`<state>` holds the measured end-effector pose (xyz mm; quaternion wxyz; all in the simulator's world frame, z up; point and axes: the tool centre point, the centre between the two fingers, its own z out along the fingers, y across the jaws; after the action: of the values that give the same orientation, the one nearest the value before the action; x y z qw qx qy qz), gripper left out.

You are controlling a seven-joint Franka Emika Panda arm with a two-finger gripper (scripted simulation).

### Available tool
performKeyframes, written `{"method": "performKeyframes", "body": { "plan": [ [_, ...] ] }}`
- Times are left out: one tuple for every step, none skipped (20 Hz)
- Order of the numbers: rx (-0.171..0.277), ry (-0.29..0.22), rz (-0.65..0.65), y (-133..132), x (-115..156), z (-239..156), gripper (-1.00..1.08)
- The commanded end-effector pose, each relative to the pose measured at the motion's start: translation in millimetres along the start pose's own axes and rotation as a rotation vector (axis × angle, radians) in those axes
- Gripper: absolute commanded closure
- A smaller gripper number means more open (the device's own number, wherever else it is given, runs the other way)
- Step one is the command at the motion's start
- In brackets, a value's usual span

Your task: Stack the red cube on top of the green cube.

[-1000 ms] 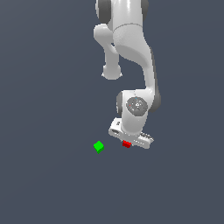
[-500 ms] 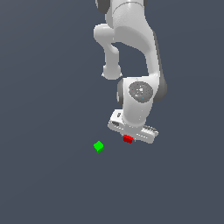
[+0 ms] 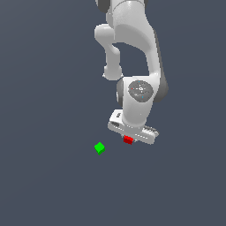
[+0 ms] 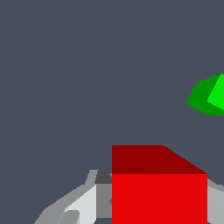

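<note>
The red cube (image 3: 128,140) sits between the fingers of my gripper (image 3: 129,140), just under the white hand. The gripper is shut on it, and it appears held a little above the floor. The green cube (image 3: 99,148) rests on the grey floor, apart from the gripper and toward the exterior view's left. In the wrist view the red cube (image 4: 159,192) fills the near foreground between the grey fingers (image 4: 81,203). The green cube (image 4: 211,95) lies farther off at that picture's edge, partly cut off.
The plain dark grey floor (image 3: 48,185) spreads all round. The white arm (image 3: 137,53) rises above the gripper.
The gripper has risen slightly with the red cube in it, and the wrist has swung a little. The green cube has not moved.
</note>
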<state>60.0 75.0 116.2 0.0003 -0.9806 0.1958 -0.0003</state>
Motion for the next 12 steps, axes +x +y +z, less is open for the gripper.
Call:
{"method": "performKeyframes", "body": {
  "plan": [
    [0.000,0.000,0.002,9.2,4.6,3.4,1.08],
    [0.000,0.000,0.002,14.3,7.0,5.5,1.08],
    [0.000,0.000,0.002,20.2,9.9,8.0,1.08],
    [0.000,0.000,0.002,26.9,13.1,10.8,1.08],
    [0.000,0.000,0.002,34.3,16.8,13.9,1.08],
    [0.000,0.000,0.002,42.5,20.8,17.4,1.08],
    [0.000,0.000,0.002,51.5,25.3,21.2,1.08],
    [-0.001,0.000,0.002,60.9,30.1,25.5,1.08],
    [-0.001,0.000,0.002,70.4,35.0,29.6,1.08],
    [-0.001,0.000,0.002,79.4,39.8,33.4,1.08],
    [-0.001,0.000,0.002,87.7,44.2,37.0,1.08],
    [-0.001,0.000,0.002,95.3,48.2,40.3,1.08]
  ]
}}
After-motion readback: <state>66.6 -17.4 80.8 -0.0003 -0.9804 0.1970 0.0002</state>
